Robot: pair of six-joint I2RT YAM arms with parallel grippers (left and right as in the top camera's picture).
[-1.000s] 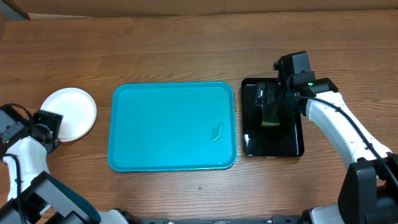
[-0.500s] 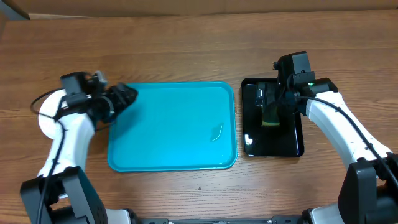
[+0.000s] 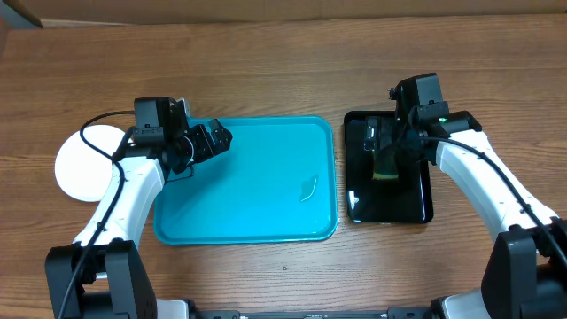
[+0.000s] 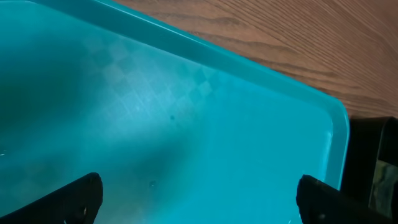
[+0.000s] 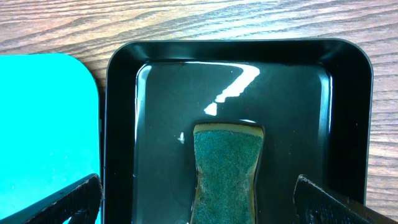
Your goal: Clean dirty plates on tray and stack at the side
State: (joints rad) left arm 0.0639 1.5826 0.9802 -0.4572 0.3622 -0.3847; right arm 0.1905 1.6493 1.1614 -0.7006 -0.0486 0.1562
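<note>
The tray (image 3: pixel 257 208) lies directly beneath the left gripper (image 3: pixel 220 139), jaws spread.

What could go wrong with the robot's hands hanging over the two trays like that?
1. The open left gripper hangs over the turquoise tray, near one corner. A low move could knock the tray sideways.
2. The sponge lies in the shiny, wet-looking black tray under the open right gripper. Lifting it might drip water on the wooden table.
3. The white plate sits right beside the left arm, which could nudge it.
</note>
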